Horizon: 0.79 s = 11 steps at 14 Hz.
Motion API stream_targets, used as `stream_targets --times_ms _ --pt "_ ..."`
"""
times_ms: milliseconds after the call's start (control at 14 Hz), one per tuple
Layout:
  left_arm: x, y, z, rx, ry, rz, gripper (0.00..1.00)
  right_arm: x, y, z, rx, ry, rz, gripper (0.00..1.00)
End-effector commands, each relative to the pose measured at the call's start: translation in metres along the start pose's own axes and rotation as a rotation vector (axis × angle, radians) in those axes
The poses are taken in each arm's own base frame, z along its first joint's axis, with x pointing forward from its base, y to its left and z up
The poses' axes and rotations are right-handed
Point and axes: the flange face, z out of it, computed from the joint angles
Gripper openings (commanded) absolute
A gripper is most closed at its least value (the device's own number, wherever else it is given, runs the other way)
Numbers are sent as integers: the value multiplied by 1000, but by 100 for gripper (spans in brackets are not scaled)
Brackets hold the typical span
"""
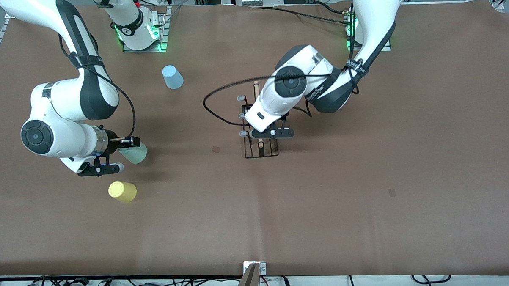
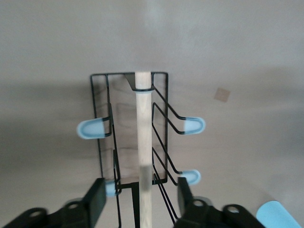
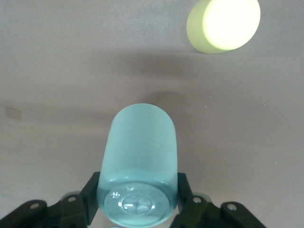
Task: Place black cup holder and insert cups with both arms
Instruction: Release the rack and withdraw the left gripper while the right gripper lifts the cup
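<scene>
While the right hand (image 3: 137, 202) grips the green cup (image 3: 139, 164), no writing shows.

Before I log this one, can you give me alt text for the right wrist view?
The right end effector grips a sage green cup by its sides, the cup's flat base toward the camera and its body pointing away over the brown table. A yellow cup sits apart on the table, partly cut off by the frame's edge.

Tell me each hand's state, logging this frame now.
Left hand: open, fingers astride the black cup holder wooden handle, not clamped.
Right hand: shut on the sage green cup.
</scene>
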Motion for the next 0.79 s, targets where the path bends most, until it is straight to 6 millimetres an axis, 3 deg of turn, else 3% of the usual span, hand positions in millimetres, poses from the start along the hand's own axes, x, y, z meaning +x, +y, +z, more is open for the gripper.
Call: stream_targets --times_ms 0,71,214,357,571,643,714 --pt "2 -52 -79 99 20 -41 100 0 -16 -14 10 6 -24 25" --pt "10 -77 -96 135 19 -52 100 -2 -31 -24 6 -1 -45 24" --pt "29 -138 -149 117 43 -77 100 -8 -62 -51 -4 -11 -17 24" --pt "50 -224 -196 63 31 -86 100 -19 -103 -63 -18 -24 -15 24" --pt "56 -335 -227 111 -36 -97 100 -44 -177 -59 7 -49 -6 24" --pt "56 -360 -236 112 -32 -126 100 -55 -205 -56 12 -55 -4 24" --pt "54 -366 -241 117 -27 -135 100 -68 -234 -52 1 -56 -7 24"
